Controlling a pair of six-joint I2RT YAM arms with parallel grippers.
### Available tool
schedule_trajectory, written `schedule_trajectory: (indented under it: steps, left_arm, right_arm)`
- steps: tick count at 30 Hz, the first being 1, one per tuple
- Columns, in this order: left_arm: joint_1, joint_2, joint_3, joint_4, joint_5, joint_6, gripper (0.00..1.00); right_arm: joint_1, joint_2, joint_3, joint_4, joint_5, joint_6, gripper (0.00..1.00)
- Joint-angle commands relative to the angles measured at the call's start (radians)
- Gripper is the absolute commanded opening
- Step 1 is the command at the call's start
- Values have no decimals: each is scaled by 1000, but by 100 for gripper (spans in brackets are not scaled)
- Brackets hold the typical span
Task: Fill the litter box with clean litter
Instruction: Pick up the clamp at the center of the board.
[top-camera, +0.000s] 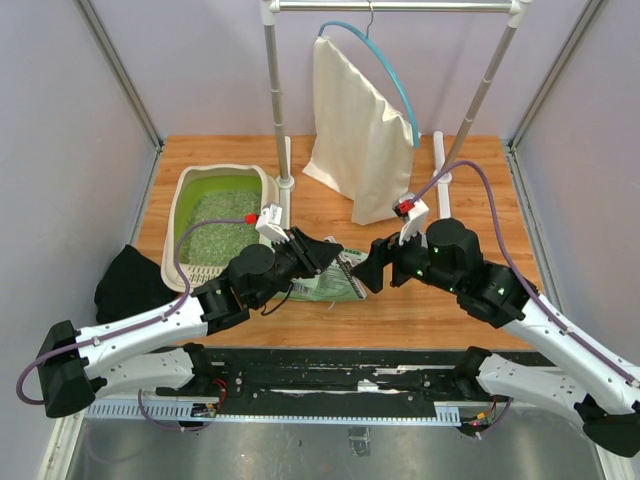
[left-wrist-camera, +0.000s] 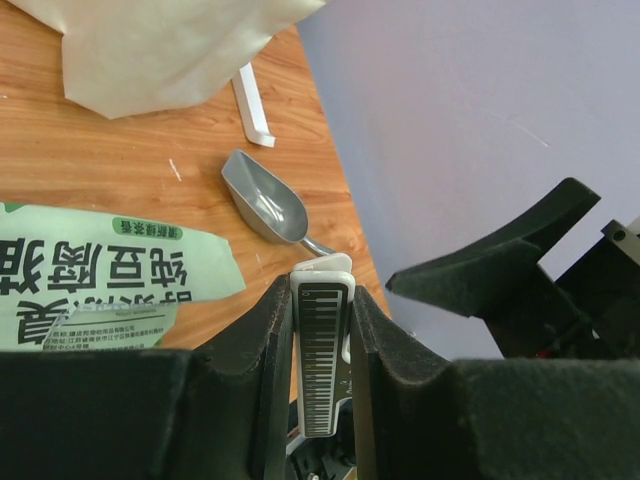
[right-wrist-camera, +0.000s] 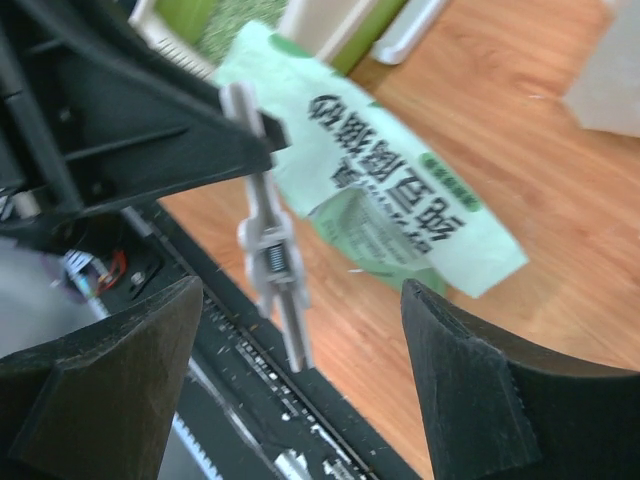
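A wooden worktop (top-camera: 480, 290) is enclosed by lavender walls. One litter box (top-camera: 175, 225) is set at its rear left, clean litter (top-camera: 225, 225) spread inside. One green bag (top-camera: 335, 282), one grey scoop (left-wrist-camera: 265, 205) and one hanging cloth bag (top-camera: 360, 140) are counted. Chinese characters are printed on the green bag; black markings are borne by a slim pale object, on which the left end effector (left-wrist-camera: 322, 290) is clamped. The right end effector (right-wrist-camera: 300, 290) is spread wide.
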Motion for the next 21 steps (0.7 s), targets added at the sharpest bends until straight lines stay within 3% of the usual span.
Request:
schedule_trajectory:
  steps: [1,8,18,21]
  left_arm:
    - [-11,-15,21,1,-23,8,0]
    - [-11,-6,36,-11,-16,2,1]
    - [-10,0,42,-14,-13,4,1]
    - [-11,1,43,-14,-17,8,0]
  right_arm:
    - [-8,-6,-19,51,-169,17,81]
    - [-8,34,-20,68,-169,-2,65]
    - [-7,72,-14,67,-170,-27,53]
    - [-7,73,-15,68,-176,-29,43]
